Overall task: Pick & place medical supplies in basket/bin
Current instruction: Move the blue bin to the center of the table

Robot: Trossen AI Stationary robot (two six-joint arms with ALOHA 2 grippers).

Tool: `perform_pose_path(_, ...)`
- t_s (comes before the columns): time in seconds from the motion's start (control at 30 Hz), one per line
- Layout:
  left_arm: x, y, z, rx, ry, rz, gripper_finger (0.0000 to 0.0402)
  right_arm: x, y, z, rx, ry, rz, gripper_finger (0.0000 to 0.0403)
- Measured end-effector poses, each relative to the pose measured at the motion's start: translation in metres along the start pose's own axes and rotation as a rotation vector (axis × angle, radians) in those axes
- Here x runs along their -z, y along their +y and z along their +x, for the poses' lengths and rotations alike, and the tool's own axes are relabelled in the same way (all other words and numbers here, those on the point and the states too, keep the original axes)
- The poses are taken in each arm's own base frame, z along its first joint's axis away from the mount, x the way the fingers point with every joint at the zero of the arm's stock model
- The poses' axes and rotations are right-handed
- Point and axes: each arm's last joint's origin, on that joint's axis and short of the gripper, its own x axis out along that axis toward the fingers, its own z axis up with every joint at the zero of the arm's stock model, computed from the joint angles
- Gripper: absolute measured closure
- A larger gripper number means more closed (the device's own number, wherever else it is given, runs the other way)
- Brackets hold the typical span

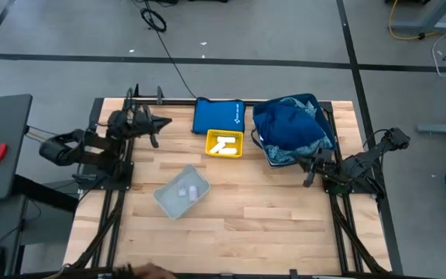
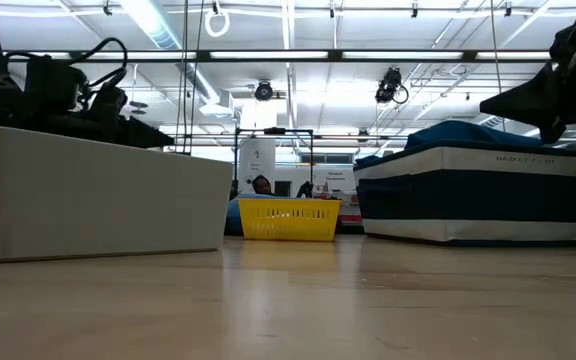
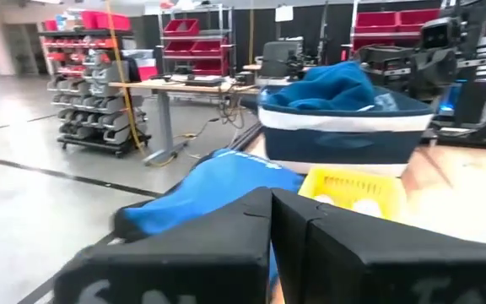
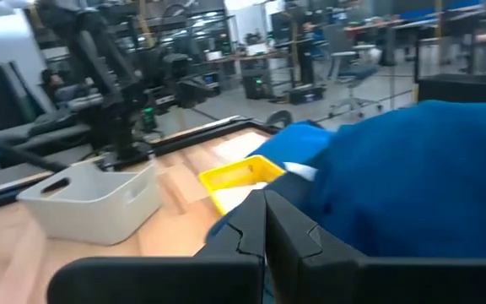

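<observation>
Apparently the supplies are already sorted: we see the plain dark-blue cloth (image 1: pixel 289 120) heaped in the navy-and-white fabric basket (image 1: pixel 330 143) at the table's far right, with the patterned light-blue cloth (image 1: pixel 279 155) showing at its near edge. The small white rolls (image 1: pixel 224 145) lie in the little yellow slotted basket (image 1: pixel 224 143) at the far middle, and tiny clear vials (image 1: pixel 184 191) sit in the pale grey plastic bin (image 1: pixel 181 191) nearer the front.

The left gripper (image 1: pixel 163 122) hangs over the table's far left corner, jaws pressed together and holding nothing. The right gripper (image 1: pixel 302 161) hovers just beside the fabric basket's near side, likewise closed and empty.

The risk we judge likeliest: the dark-blue cloth bulges above the rim, so a careless sweep of the right arm could snag it and drag it out.

A flat blue pouch with a white logo (image 1: pixel 217 115) lies behind the yellow basket, touching it. Nothing else blocks either arm.
</observation>
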Motion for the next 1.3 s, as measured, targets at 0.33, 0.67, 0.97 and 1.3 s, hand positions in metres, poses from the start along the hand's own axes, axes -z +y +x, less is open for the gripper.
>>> perform_pose_path(0.33, 0.012, 0.038, -0.007, -0.015, 0.085, -0.046, 0.0401, 0.001, -0.004, 0.0, 0.129, -0.022, 0.083, 0.0401)
perform_pose_path(0.67, 0.021, 0.046, 0.011, 0.092, 0.051, -0.082, 0.0401, -0.001, -0.005, 0.003, 0.085, -0.012, -0.023, 0.0402)
perform_pose_path(0.97, 0.008, 0.043, 0.015, 0.097, -0.032, -0.108, 0.0401, -0.002, -0.002, 0.005, -0.027, -0.004, -0.17, 0.0403)
perform_pose_path(1.3, -0.002, 0.038, 0.008, 0.041, -0.068, -0.128, 0.0401, -0.002, 0.0, 0.005, -0.112, -0.004, -0.233, 0.0403)
